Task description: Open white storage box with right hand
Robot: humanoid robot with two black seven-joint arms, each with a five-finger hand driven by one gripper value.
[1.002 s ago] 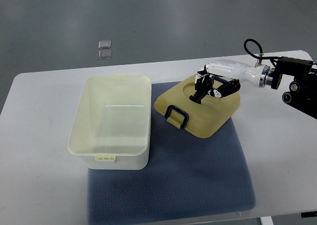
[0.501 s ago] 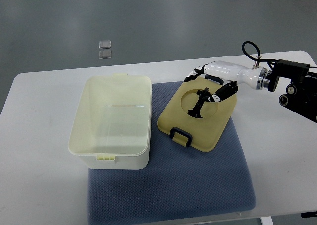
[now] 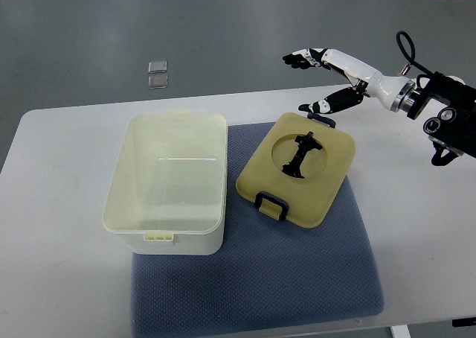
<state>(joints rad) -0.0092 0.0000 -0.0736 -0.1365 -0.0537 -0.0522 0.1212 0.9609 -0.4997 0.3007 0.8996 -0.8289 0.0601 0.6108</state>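
White table (image 3: 67, 278), grey floor (image 3: 223, 25)

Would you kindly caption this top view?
Right hand open above the lid, which lies on the blue mat beside the open storage box.

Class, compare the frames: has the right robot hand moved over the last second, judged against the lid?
Yes. The right robot hand was down on the lid at its round recess; it has now lifted away toward the table's far right, open and empty.

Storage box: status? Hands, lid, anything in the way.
Right hand open, raised beyond lid, holding nothing. Left arm out of view. White storage box open; lid flat on blue mat beside it. Nothing obstructing.
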